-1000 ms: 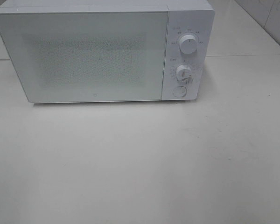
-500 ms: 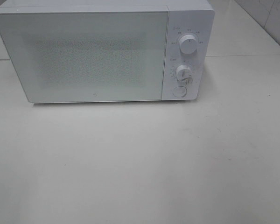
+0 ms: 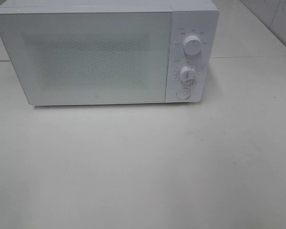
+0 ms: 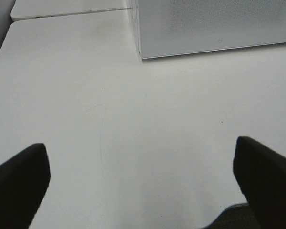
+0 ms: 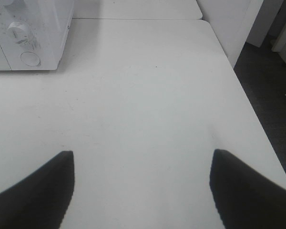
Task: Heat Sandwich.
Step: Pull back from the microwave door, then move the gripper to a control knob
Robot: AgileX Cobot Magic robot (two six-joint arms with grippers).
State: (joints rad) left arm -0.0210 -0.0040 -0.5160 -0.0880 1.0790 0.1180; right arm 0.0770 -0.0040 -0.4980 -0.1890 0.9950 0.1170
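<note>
White microwave (image 3: 105, 52): sitting at back of table (image 3: 143, 167), door (image 3: 86, 57) shut, ctrl panel on right side in exterior cam.
door window: speckled, pale, not letting anything inside show.
ctrls: upper knob (image 3: 192, 46) over lower knob (image 3: 188, 74), round button (image 3: 183, 93) sitting just under both.
left gripper (image 4: 140, 157): pointing over table toward microwave's front-left corner (image 4: 214, 24), well apart from it; jaws standing wide apart, only bare tabletop showing btwn the dark fingers (image 4: 19, 181).
right gripper (image 5: 143, 157): pointing over table's right part, knob end of microwave (image 5: 28, 33) lying off to one side, well apart; jaws standing apart, gripping nothing, dark fingers (image 5: 248, 191) framing bare tabletop.
floor (image 5: 271, 95): dark, showing past table's right edge in right wrist cam.
sandwich: not showing in any cam; can't tell where it's lying.
</note>
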